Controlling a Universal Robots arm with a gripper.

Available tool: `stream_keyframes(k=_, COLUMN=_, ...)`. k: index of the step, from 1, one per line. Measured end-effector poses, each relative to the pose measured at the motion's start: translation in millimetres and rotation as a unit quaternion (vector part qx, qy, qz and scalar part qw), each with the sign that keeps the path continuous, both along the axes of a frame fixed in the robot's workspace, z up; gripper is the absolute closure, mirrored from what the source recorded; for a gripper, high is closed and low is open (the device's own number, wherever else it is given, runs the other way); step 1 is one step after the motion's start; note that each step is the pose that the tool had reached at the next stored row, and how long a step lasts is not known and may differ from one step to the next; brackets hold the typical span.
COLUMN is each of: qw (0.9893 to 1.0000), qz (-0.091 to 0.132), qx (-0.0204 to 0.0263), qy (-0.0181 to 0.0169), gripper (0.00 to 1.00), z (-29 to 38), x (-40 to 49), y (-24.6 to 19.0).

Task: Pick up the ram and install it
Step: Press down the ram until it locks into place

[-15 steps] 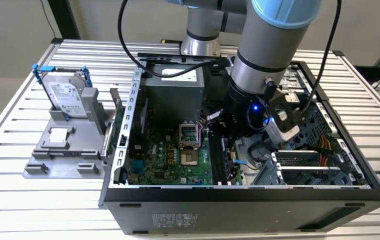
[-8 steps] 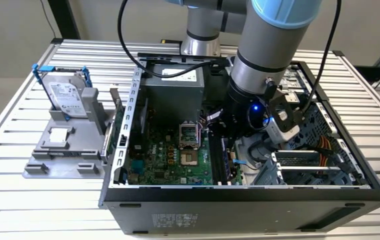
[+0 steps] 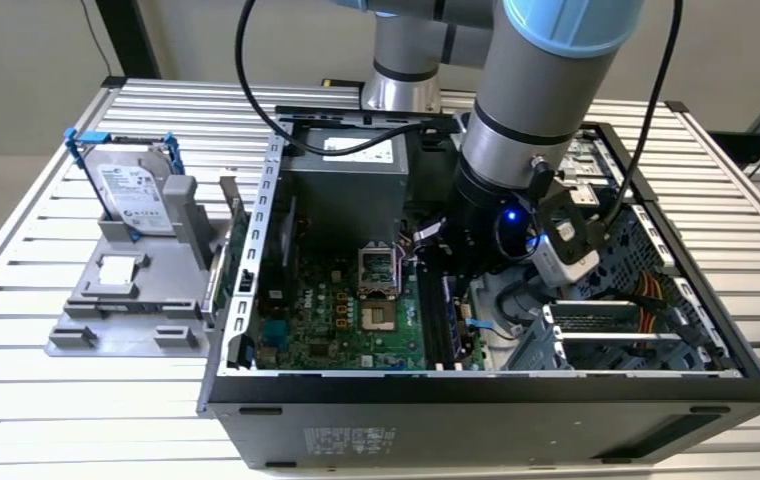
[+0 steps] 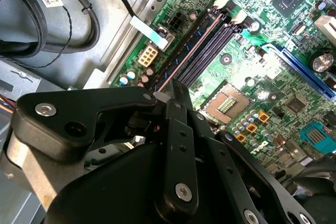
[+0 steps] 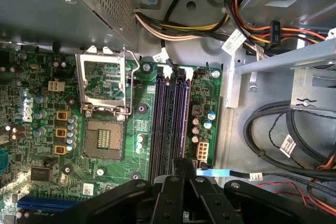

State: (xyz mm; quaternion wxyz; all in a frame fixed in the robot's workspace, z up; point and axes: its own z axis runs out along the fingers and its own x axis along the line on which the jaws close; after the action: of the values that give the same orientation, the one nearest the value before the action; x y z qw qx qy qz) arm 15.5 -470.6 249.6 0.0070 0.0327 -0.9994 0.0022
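The ram (image 4: 190,51) is seen edge-on in the second wrist view: 1 long, thin, dark strip with a coppery line, standing upright in the slots (image 4: 210,45). Its near end is pinched by the nearly closed hand (image 4: 167,94). In the exterior view, the slots lie at 3 o'clock from the socket (image 3: 377,290).

The grey, blue-capped jointed robot arm (image 3: 540,90) reaches steeply downward, its wrist low, a small blue light glowing there. Its black, bolted metal pincer (image 5: 178,169) points straight down, its fingers (image 4: 181,98) drawn close together.
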Motion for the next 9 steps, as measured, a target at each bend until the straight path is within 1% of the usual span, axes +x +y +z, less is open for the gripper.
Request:
stream_keyframes(k=4, qw=1.0, qz=0.003, qx=0.0, qy=0.0, gripper=1.0, z=0.0, x=0.0, y=0.0)
stream_keyframes(k=9, qw=0.9998, qz=0.017, qx=-0.0002, qy=0.0001, gripper=1.0, z=0.2, x=0.0, y=0.0)
